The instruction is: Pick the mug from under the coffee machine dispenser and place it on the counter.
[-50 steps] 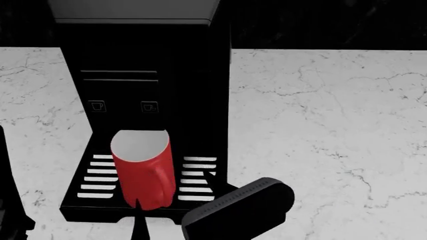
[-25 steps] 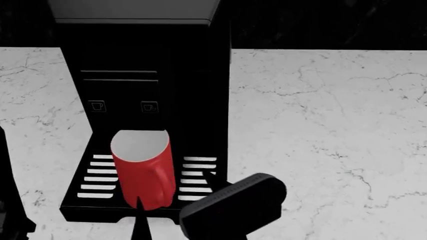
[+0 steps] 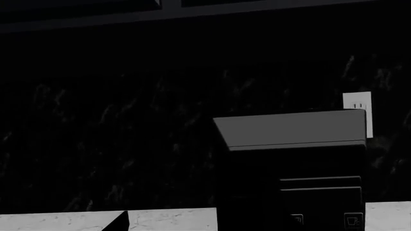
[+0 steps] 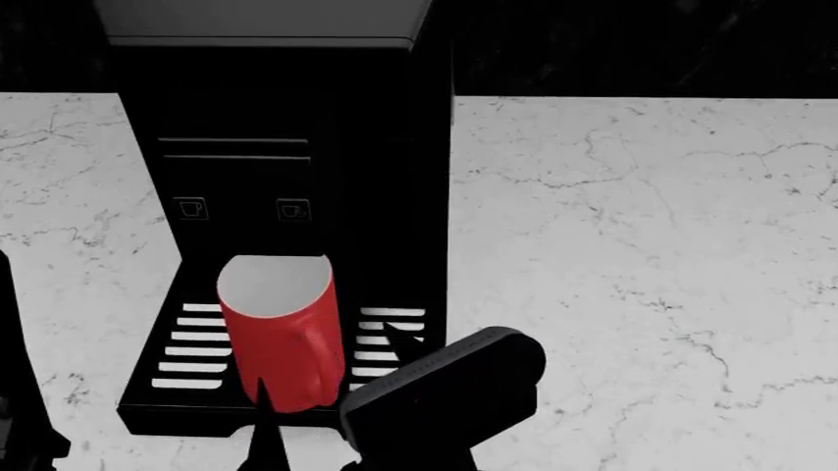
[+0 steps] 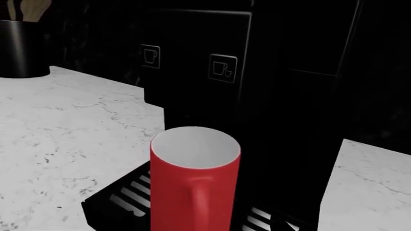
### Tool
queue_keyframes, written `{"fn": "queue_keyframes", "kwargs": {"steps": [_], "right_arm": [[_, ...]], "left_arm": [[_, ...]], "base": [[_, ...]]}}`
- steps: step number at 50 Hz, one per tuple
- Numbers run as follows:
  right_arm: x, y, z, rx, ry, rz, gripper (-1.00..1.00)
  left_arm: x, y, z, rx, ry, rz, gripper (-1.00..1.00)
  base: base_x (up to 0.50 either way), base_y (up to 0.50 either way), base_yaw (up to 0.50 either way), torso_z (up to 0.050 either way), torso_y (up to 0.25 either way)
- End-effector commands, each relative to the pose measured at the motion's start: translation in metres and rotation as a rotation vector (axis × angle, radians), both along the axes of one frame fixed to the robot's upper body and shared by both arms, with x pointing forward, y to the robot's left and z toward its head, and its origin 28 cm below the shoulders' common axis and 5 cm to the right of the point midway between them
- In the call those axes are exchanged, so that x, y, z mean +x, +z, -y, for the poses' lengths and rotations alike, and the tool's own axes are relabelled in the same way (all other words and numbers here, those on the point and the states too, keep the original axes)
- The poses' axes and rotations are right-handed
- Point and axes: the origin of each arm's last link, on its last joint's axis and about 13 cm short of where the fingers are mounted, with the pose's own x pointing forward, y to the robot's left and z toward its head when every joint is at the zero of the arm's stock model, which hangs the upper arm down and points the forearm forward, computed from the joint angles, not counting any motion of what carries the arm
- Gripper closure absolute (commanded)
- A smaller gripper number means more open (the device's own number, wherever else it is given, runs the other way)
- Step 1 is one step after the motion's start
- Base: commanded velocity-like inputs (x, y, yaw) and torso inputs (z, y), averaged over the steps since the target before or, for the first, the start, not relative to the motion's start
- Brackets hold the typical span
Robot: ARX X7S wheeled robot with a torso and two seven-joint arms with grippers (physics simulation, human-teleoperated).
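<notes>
The red mug [image 4: 279, 339] stands upright on the slotted drip tray [image 4: 183, 358] of the black coffee machine [image 4: 275, 147]. Its handle faces my right wrist camera. My right gripper [image 4: 330, 367] is open, low at the tray's front. One fingertip [image 4: 263, 394] is at the mug's near left and the other [image 4: 399, 340] is at its right, so the mug's base sits between them. The right wrist view shows the mug [image 5: 192, 187] close up, and the fingers barely show there. The left wrist view shows only one dark fingertip [image 3: 119, 222] of the left gripper, high above the counter [image 3: 167, 219].
White marble counter [image 4: 629, 275] spreads to the machine's right. A dark pot with wooden utensils [image 5: 19, 48] stands on the counter beyond the machine's far side. A white wall outlet [image 3: 357, 103] sits behind the machine on the dark backsplash.
My right gripper has slid left and forward toward the machine, bringing its fingertips up alongside the mug. The mug has not moved.
</notes>
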Motion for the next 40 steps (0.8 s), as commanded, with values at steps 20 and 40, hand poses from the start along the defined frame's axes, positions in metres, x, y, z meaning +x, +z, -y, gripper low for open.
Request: {"fn": "queue_keyframes", "kwargs": {"steps": [20, 40], "right_arm": [[0.0079, -0.0027, -0.0052, 0.007, 0.022, 0.008, -1.0], [0.0123, -0.0061, -0.0054, 0.007, 0.02, -0.003, -1.0]], "left_arm": [[-0.0009, -0.0006, 0.001, -0.021, -0.011, -0.006, -1.0], [-0.001, 0.0001, 0.0005, -0.022, -0.011, -0.005, -1.0]], "base": [[0.0, 0.0, 0.0, 0.0, 0.0], [0.0, 0.0, 0.0, 0.0, 0.0]]}}
